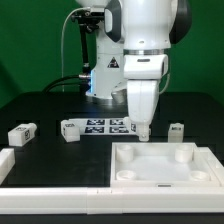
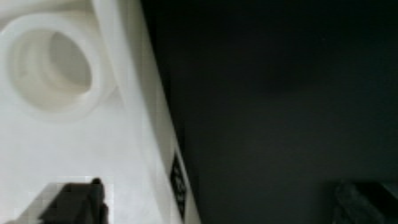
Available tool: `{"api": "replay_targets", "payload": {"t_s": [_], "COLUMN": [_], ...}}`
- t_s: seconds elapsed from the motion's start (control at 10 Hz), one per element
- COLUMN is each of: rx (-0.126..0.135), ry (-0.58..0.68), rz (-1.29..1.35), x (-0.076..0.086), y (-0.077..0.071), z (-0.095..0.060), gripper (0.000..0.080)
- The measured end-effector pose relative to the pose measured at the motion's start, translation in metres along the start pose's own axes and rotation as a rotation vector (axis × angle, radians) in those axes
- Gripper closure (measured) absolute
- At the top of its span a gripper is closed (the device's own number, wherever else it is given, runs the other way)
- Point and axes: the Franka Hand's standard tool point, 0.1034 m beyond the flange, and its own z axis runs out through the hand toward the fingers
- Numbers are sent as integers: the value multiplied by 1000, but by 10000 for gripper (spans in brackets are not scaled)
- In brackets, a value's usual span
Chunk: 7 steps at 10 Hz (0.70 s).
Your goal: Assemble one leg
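Three legs, small white blocks with black-and-white tags, lie on the black table: one (image 1: pixel 21 133) at the exterior view's left, one (image 1: pixel 70 129) beside the marker board, one (image 1: pixel 176 131) at the right. The large white tray (image 1: pixel 165 178) with round corner sockets lies in front. My gripper (image 1: pixel 143 130) hangs low at the tray's far edge, between the marker board and the right leg. In the wrist view the gripper (image 2: pixel 217 205) is open and empty. One dark finger (image 2: pixel 71 204) is over the tray (image 2: pixel 107 140) near a corner socket (image 2: pixel 54 65); the other is over bare table. No leg shows there.
The marker board (image 1: pixel 100 125) lies flat behind the tray. A long white bar (image 1: pixel 60 200) runs along the front edge, with a white piece (image 1: pixel 5 160) at the left. A tag strip (image 2: pixel 180 185) shows on the tray's side wall.
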Motion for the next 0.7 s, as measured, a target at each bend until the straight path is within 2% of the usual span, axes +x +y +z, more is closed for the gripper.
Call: {"api": "replay_targets", "payload": {"t_s": [0.2, 0.3, 0.4, 0.7], "rx": [2, 10, 5, 26], "ry": [2, 10, 25, 33], "rz": [177, 381, 539, 907], "x": [0, -3, -1, 12], "y": [0, -3, -6, -17], "z": [0, 0, 0, 1], "gripper": [150, 150, 150, 150]}}
